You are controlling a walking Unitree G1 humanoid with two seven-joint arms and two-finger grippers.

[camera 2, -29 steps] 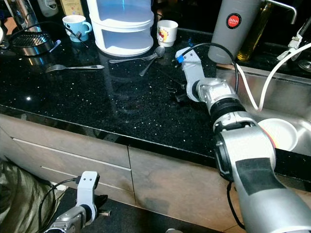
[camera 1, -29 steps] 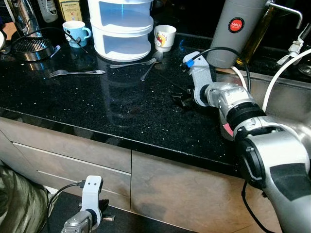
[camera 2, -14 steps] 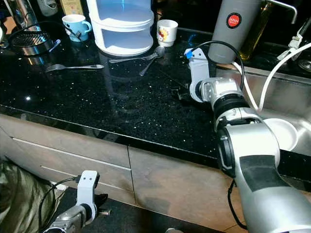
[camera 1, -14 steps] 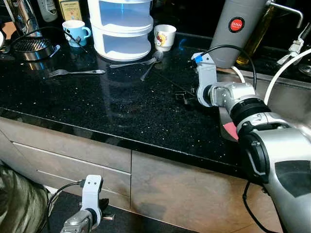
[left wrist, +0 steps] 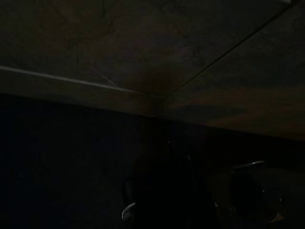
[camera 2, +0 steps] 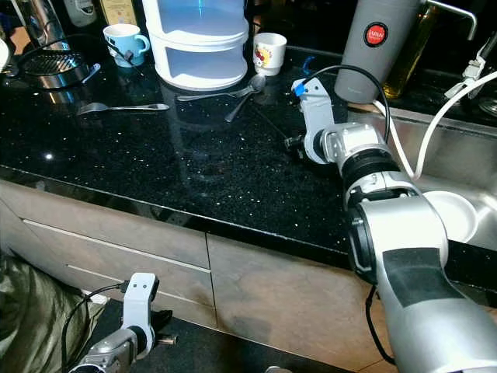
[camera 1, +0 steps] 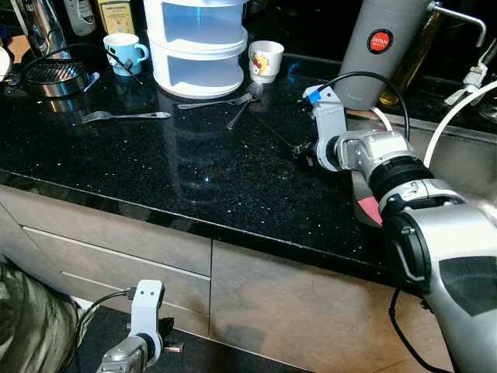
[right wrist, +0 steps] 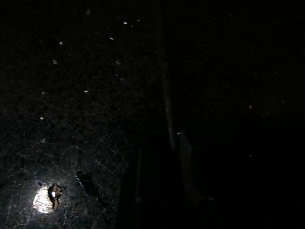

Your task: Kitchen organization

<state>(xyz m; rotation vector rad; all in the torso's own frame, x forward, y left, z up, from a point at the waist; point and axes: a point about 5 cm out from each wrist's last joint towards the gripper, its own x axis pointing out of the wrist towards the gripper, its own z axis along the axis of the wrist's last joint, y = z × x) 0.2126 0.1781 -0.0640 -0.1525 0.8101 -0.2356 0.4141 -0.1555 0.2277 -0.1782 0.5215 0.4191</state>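
right end effector low on worktop, fingers' state can't tell tbh. nearest spoon at its 11 o'clock, handle pointing left and toward the counter's front edge. left arm idle.

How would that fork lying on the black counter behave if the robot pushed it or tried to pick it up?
The fork looks like thin, shiny metal, so it is probably stiff and light. On the polished counter it would likely slide or spin, not roll. It lies flat, so the right gripper may struggle to get its fingers under it, and the smooth handle could slip.
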